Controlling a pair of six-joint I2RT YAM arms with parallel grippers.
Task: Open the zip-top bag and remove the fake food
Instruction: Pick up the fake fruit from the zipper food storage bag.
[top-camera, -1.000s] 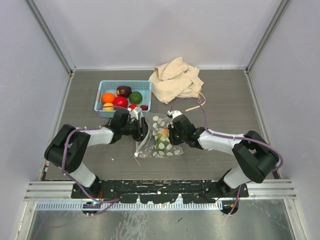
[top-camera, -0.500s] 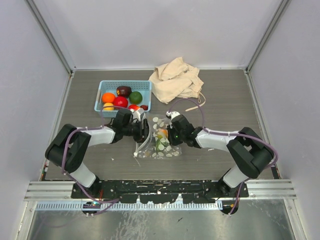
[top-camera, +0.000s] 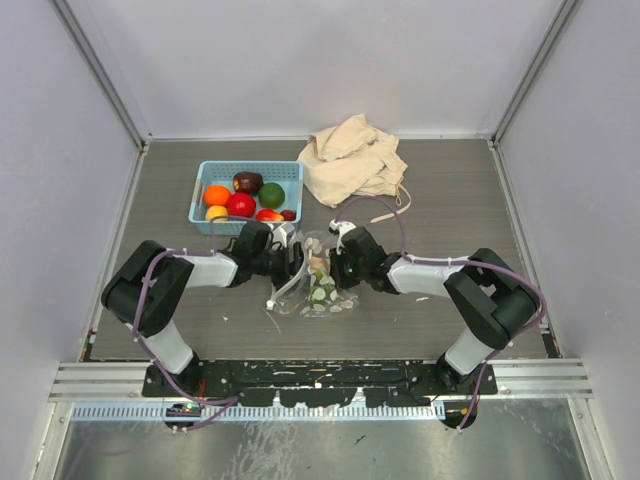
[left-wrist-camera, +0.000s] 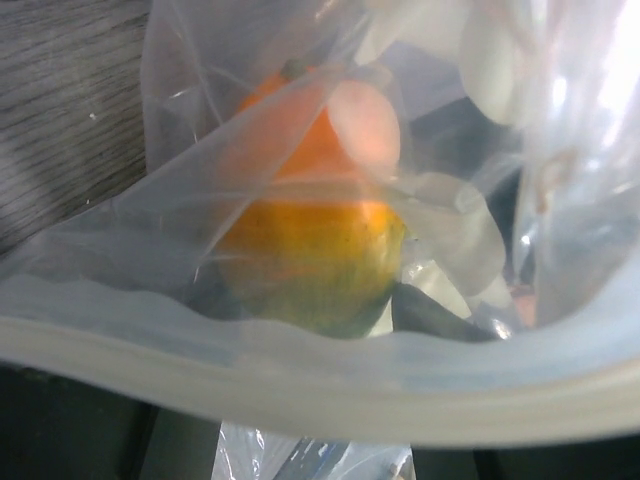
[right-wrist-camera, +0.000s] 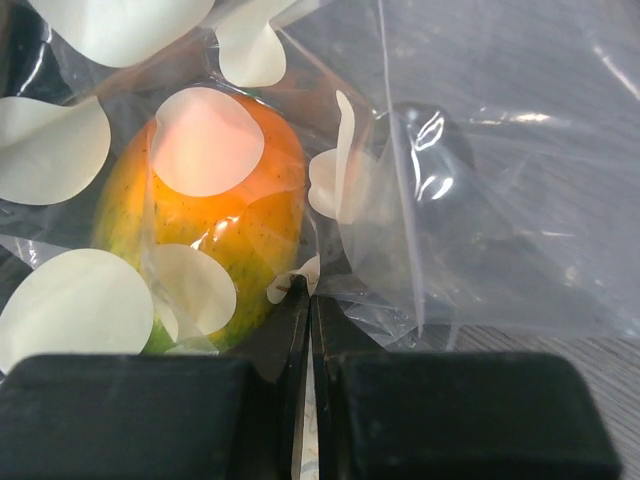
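The zip-top bag (top-camera: 320, 290), clear with white dots, lies bunched between my two grippers at mid-table. An orange-yellow-green piece of fake food (right-wrist-camera: 250, 230) sits inside it, also seen through the film in the left wrist view (left-wrist-camera: 310, 250). My right gripper (right-wrist-camera: 303, 287) is shut, pinching a fold of bag film right beside that fruit; from above it (top-camera: 334, 268) is at the bag's right side. My left gripper (top-camera: 292, 262) is at the bag's left edge. The white zip strip (left-wrist-camera: 300, 370) crosses its camera and hides the fingers. More fake food (top-camera: 240, 204) lies in the basket.
A light blue basket (top-camera: 250, 165) stands at the back left, just behind the left gripper. A beige cloth drawstring bag (top-camera: 355, 160) lies crumpled at the back centre, its cord trailing toward the right arm. Grey walls enclose the table on three sides.
The right gripper has slid left and the left gripper slightly right, so they stand closer together. The bag between them has bunched up and become narrower.
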